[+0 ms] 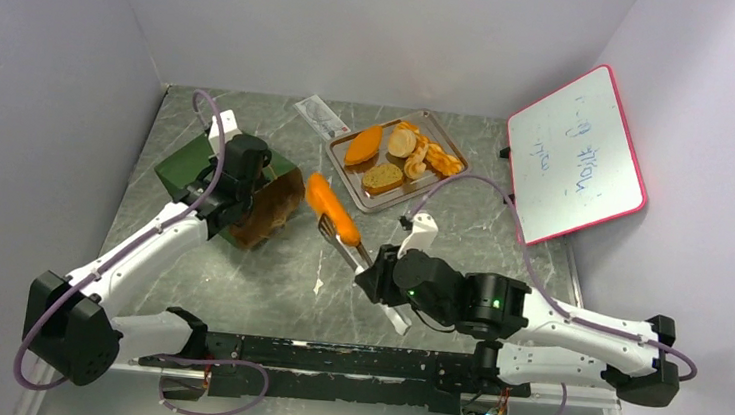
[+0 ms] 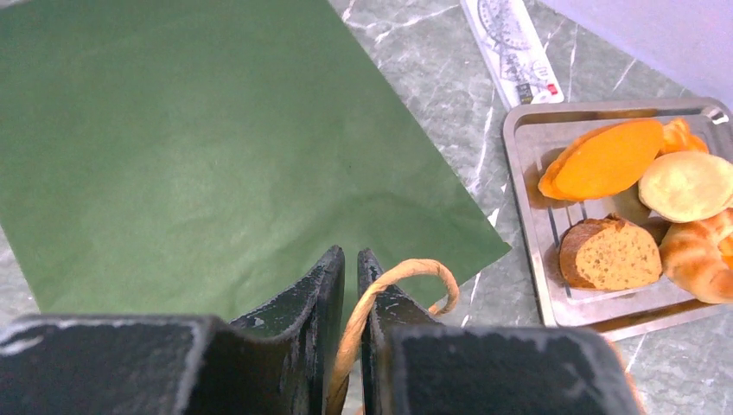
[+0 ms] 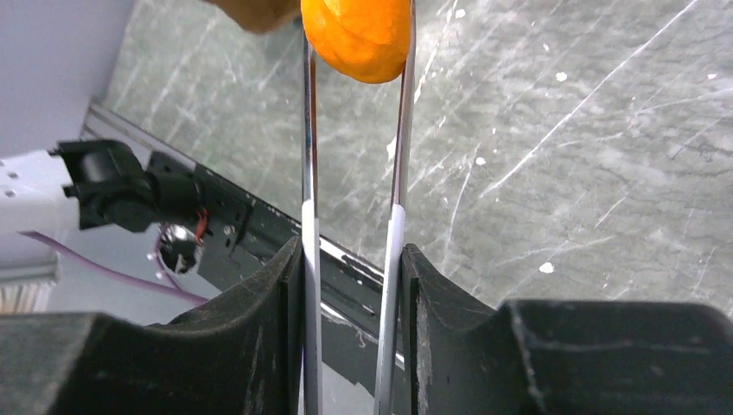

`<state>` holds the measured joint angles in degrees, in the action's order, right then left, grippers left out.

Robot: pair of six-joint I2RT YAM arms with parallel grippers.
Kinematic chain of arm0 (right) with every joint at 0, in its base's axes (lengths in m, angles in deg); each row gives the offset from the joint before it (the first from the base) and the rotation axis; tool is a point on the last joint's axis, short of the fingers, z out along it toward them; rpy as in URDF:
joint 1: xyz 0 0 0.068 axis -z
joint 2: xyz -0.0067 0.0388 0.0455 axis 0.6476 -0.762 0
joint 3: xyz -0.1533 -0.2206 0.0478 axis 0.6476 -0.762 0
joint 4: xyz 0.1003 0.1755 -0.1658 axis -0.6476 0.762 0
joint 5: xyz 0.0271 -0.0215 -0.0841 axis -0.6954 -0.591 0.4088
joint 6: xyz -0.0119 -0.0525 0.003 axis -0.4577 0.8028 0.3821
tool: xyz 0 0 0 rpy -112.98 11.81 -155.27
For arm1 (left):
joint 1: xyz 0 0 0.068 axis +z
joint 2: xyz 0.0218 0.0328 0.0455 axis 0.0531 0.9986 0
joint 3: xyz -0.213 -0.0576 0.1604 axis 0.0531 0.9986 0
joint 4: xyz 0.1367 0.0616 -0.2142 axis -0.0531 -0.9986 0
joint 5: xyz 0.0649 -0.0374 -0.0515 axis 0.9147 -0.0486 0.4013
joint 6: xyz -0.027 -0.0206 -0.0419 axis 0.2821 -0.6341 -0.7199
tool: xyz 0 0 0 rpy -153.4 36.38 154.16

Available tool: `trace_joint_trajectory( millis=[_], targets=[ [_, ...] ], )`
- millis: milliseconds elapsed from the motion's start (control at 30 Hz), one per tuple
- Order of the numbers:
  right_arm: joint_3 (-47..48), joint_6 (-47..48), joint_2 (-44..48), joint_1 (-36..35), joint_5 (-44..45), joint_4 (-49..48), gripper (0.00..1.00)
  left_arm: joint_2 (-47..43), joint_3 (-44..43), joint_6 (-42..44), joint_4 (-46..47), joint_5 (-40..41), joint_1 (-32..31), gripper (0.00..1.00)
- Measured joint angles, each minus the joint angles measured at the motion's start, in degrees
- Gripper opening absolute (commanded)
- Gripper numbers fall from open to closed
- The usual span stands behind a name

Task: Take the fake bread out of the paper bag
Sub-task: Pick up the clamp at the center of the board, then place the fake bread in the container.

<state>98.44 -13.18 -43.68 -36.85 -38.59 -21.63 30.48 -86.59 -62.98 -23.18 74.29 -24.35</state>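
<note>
Pale walls [image 1: 359, 26] are seen on three sides of a grey marbled counter [image 1: 237, 276]. A dark green rectangular paper bag [image 1: 187, 162] is laid on its side near the counter's left edge, towards the far-left corner, with its brown kraft mouth turned to the counter's middle. The left pincer [image 2: 352, 259] is closed tight on the bag's tan looped handle [image 2: 406, 270], which is pinched between its black fingers. The right pincer [image 3: 353, 255] is pressed partway closed on a pair of slim metal tongs [image 1: 340, 243], both tong arms being touched by its fingers. An orange oval toy loaf [image 1: 331, 207] is clamped between the tong tips, outside the bag, over the middle of the counter and just beside the bag's mouth. The loaf is held clear of the counter. A flat rectangular metal tray [image 1: 415, 191] is set near the middle of the far edge. On it lie an orange oval piece [image 1: 364, 145], a pale round bun [image 1: 402, 142], a brown cut slice [image 1: 382, 177] and golden braided pieces [image 1: 443, 160]. A flat printed packet [image 1: 321, 118] is placed just beside the tray, at the far edge. A pink-framed whiteboard [image 1: 574, 155] is leaned against the right wall.
</note>
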Motion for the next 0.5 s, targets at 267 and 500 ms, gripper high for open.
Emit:
trace_joint_trajectory(
  millis=[267, 500],
  targets=[
    [0.5, -1.7, 2.3, 0.0, 8.8, -1.1, 0.00, -1.8, -4.6, 2.7, -1.9, -0.1, 0.0, 0.07],
    [4.8, 0.6, 0.9, 2.7, 14.7, -3.0, 0.00, -2.4, -10.6, 5.0, -2.9, -1.6, 0.0, 0.07]
  ],
)
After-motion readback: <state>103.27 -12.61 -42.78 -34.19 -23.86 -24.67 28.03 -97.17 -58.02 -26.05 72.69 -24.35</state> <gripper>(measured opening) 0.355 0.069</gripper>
